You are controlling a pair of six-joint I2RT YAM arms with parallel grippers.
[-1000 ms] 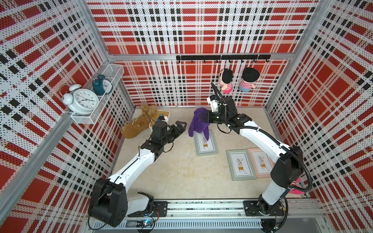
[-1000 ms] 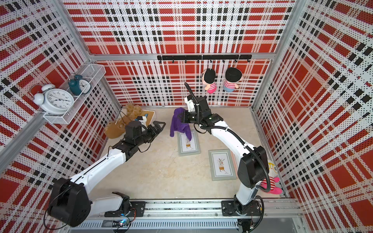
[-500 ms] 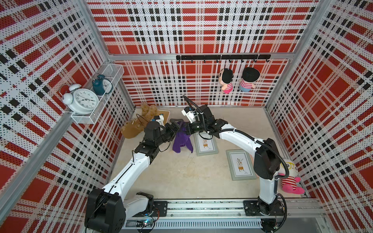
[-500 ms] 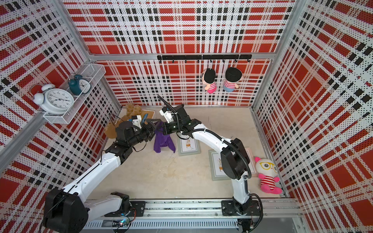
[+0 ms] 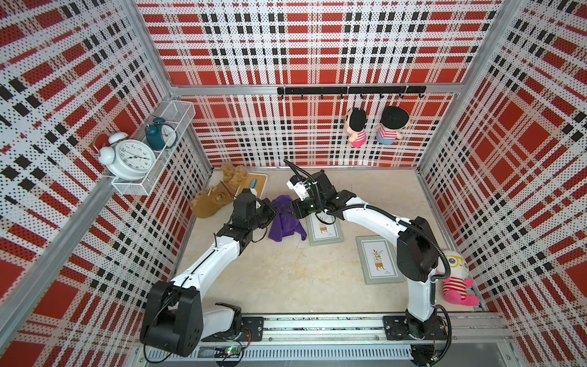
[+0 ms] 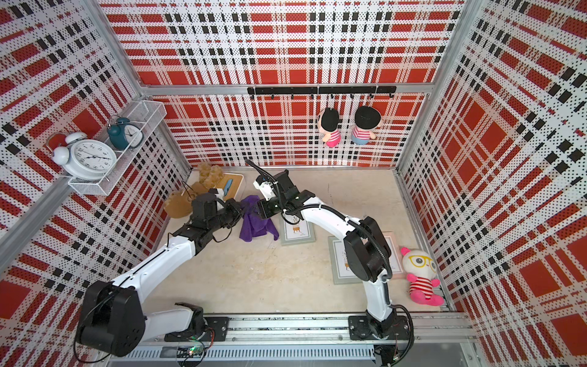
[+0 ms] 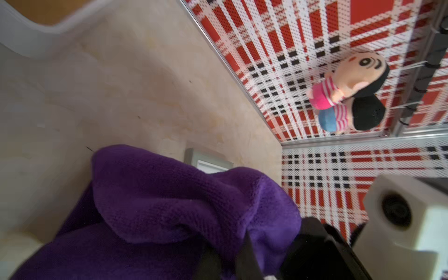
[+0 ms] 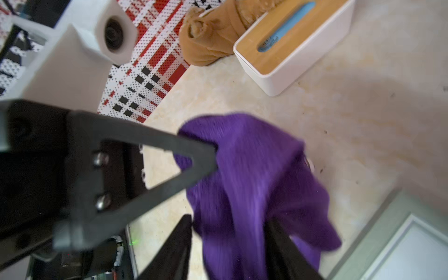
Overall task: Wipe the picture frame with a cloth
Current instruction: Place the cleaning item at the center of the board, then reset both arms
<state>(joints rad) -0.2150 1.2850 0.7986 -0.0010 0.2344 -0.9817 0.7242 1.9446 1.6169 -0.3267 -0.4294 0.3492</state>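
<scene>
The purple cloth (image 5: 284, 220) (image 6: 256, 220) hangs crumpled between both grippers at the back of the floor, its lower edge draping onto the floor beside a picture frame (image 5: 325, 229) (image 6: 297, 233). My left gripper (image 5: 270, 212) (image 7: 230, 257) is shut on the cloth's upper left fold (image 7: 181, 206). My right gripper (image 5: 293, 210) (image 8: 228, 242) has its jaws apart, with the cloth (image 8: 254, 189) hanging between them. A second picture frame (image 5: 379, 259) lies nearer the front right.
A white tissue box (image 5: 254, 186) (image 8: 291, 55) and a brown plush toy (image 5: 211, 201) sit at the back left. Two dolls (image 5: 371, 127) hang on the back wall. A white plush doll (image 5: 455, 276) leans by the right wall. Clocks (image 5: 131, 159) stand on a wall shelf.
My right arm carried the cloth leftward to my left gripper. The left gripper closed on it, and the right jaws have opened.
</scene>
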